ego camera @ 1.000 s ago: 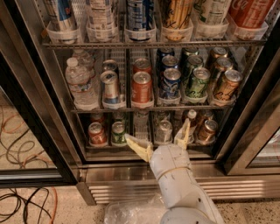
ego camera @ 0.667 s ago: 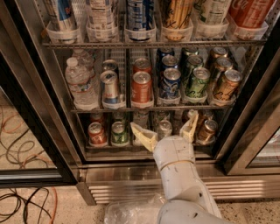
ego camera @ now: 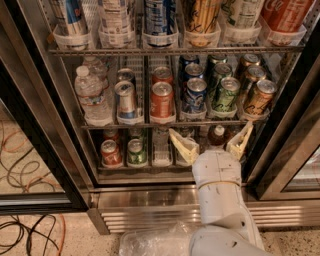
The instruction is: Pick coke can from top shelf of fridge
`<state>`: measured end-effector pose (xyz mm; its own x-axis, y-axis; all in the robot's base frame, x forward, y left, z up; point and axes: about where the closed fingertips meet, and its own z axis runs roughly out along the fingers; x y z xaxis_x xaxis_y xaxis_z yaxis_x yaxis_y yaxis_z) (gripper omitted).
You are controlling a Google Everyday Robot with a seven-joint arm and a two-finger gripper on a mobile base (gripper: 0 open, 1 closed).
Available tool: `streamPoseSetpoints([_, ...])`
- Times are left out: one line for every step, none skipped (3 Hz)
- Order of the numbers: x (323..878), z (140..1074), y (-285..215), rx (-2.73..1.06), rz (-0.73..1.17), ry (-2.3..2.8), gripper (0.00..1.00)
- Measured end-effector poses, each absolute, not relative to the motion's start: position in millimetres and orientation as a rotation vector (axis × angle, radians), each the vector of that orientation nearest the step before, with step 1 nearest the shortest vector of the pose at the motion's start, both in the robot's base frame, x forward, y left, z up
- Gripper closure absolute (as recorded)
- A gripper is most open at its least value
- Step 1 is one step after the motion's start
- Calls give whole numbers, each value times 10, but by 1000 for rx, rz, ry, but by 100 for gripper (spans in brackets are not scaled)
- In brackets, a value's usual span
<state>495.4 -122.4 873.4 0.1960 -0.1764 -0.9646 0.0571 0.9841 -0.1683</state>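
Your gripper [ego camera: 211,143] sits low before the fridge [ego camera: 150,212], level with the bottom rack. Its jaws are spread wide and hold nothing, so in this view they frame a small bottle [ego camera: 217,135], not the target. Farther up and back, the coke can [ego camera: 284,14] stands upright in the rightmost lane cup of the top shelf [ego camera: 175,50], well above the gripper; expect a long lift up and rightward before any grasp.

Coke can [ego camera: 286,14] upright, top shelf [ego camera: 100,50] far right; gripper [ego camera: 210,131] low, jaws spread.
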Motion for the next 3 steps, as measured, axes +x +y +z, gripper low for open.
streamPoseSetpoints([4887,8879,-1489,-70,-255,1338,0])
streamPoseSetpoints([4901,9096,-1647,-77,-311,1300,0])
streamPoseSetpoints([4996,9299,-1731,-111,-336,1275,0])
